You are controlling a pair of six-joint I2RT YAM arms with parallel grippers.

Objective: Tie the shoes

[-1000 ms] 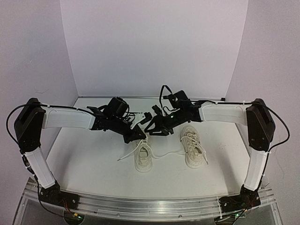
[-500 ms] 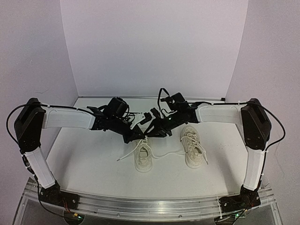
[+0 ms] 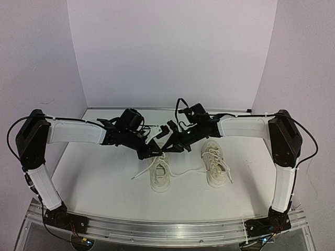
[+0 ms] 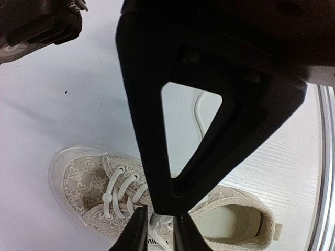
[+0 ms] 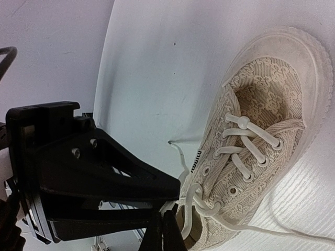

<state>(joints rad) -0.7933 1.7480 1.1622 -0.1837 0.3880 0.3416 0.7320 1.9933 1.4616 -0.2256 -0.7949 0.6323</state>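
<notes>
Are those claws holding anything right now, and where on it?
The right gripper looks pinched shut on a lace of the shoe, near its top eyelets. The left gripper stands open over the same shoe; no clear grip.

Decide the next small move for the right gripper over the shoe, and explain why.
Probably raise the right gripper slightly to test its hold: it is shut right at the loose laces of the shoe, with the left gripper hovering just beside it.

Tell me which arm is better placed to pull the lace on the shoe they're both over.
Right. The right gripper is shut right at the lace of the shoe, seemingly pinching it. The left gripper hangs over the same shoe with its jaws slightly apart, so it would need to close first.
</notes>
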